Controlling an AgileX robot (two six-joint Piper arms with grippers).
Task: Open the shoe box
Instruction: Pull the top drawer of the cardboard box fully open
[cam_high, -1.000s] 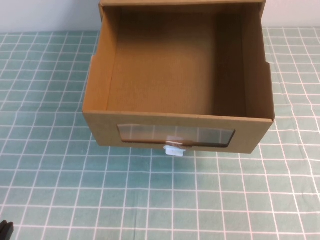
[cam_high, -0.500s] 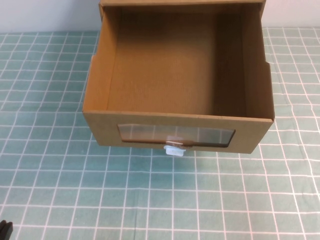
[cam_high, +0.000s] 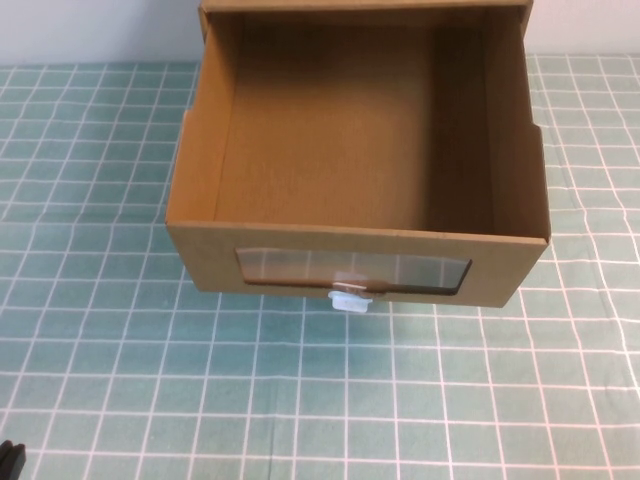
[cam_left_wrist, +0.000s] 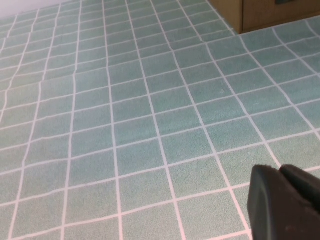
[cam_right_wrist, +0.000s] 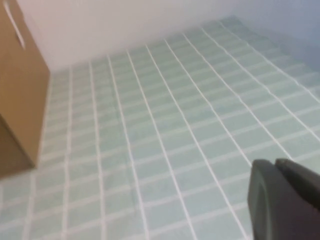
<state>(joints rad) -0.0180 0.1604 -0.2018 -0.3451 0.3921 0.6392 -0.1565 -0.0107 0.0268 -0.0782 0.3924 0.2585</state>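
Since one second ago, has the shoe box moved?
No: the shoe box keeps the same cloth grid lines. Left gripper: table's near left corner; right gripper: beside the shoe box.

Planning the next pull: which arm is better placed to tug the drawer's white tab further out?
Left, probably. The left gripper sits near-left, facing mostly cloth; the right gripper is off to the shoe box's side, outside the high view.

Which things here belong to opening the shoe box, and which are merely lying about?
Belong: shoe box, drawer out; white pull tab; left hand, near-left corner; right hand, low, clear of the box.
Lying about: green checked cloth.
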